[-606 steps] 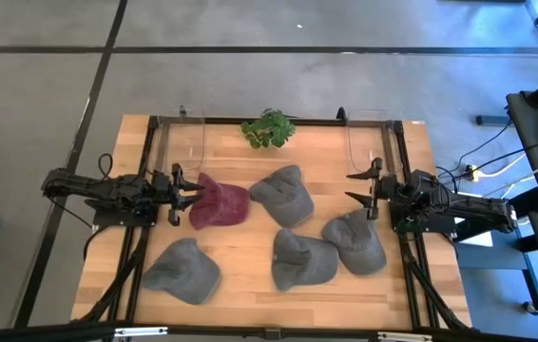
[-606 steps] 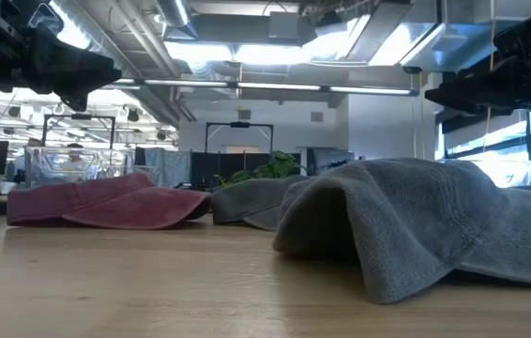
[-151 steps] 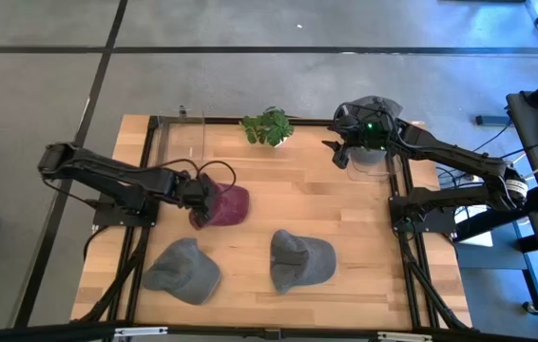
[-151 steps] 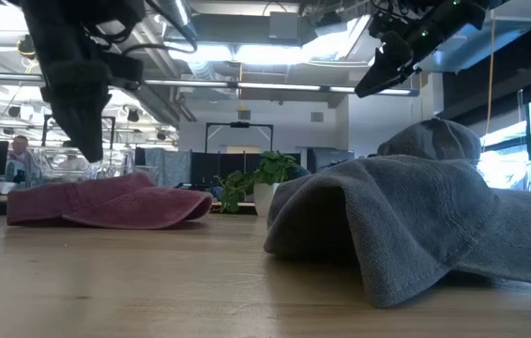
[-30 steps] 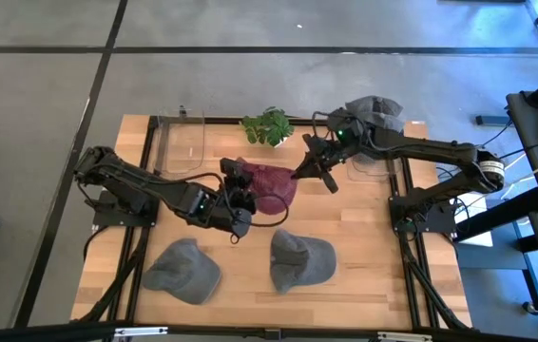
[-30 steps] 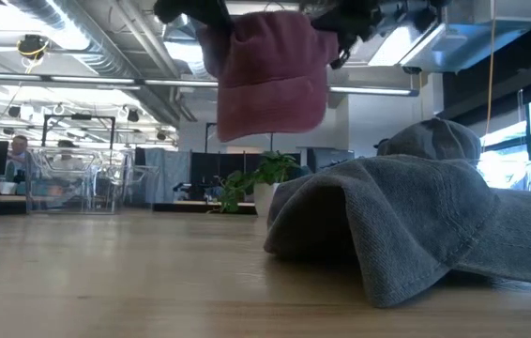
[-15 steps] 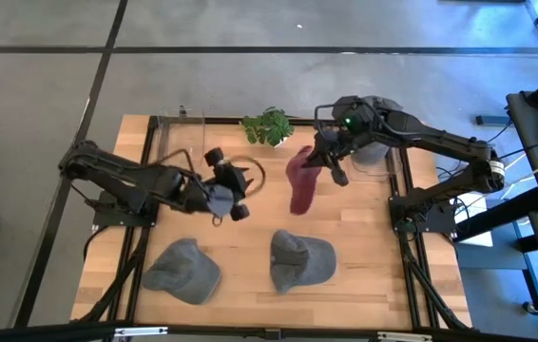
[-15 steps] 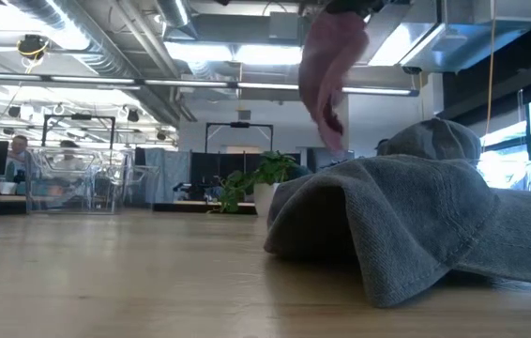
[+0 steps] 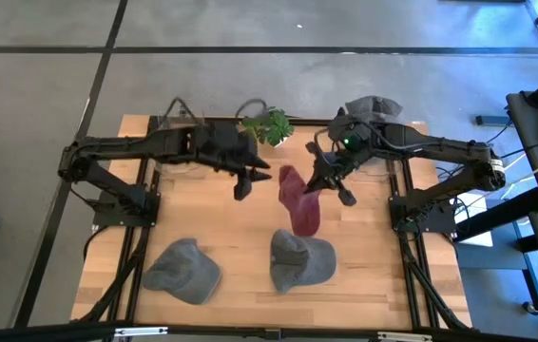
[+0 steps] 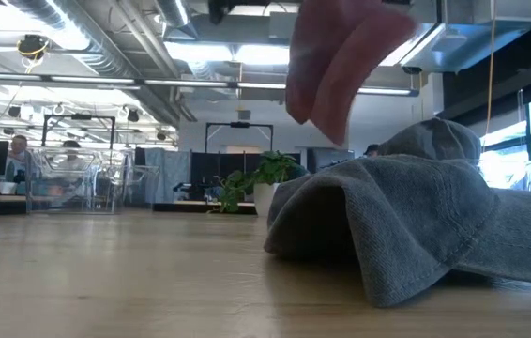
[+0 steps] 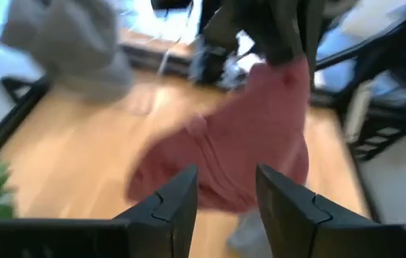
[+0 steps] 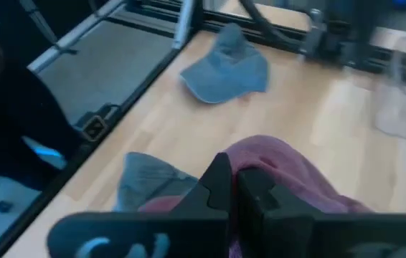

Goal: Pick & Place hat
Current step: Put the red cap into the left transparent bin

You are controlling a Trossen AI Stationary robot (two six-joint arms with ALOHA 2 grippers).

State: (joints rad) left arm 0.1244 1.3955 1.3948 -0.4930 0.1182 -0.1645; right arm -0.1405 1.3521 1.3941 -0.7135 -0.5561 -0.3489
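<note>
A maroon hat (image 9: 297, 207) hangs in the air over the middle of the table, with my right gripper (image 9: 322, 182) shut on its upper end. In the low view the maroon hat (image 10: 341, 66) dangles high above the grey hat (image 10: 406, 225). My left gripper (image 9: 245, 182) stands open just left of the maroon hat and holds nothing; in its wrist view the left gripper (image 11: 224, 193) faces the maroon hat (image 11: 246, 150) across a gap. Two grey hats (image 9: 183, 271) (image 9: 302, 258) lie flat near the table's front edge. My right gripper pinches the maroon hat's upper end (image 12: 267, 158) between its two shut fingers, coming slanting down from the table's far right. Which part of the hat this is I cannot tell. The hat hangs slack below the fingers, clear of the table.
A pile of grey hats (image 9: 374, 108) sits at the far right, above a clear container (image 9: 369, 157). A green plant (image 9: 267, 126) stands at the far edge, and another clear container (image 9: 179, 142) at the far left. Bare wood shows between the two arms.
My left gripper has opened and let go of the maroon hat, then swung away toward the table's far edge. The hat, which both grippers held spread out, has dropped at its freed side and now hangs from my right gripper alone.
</note>
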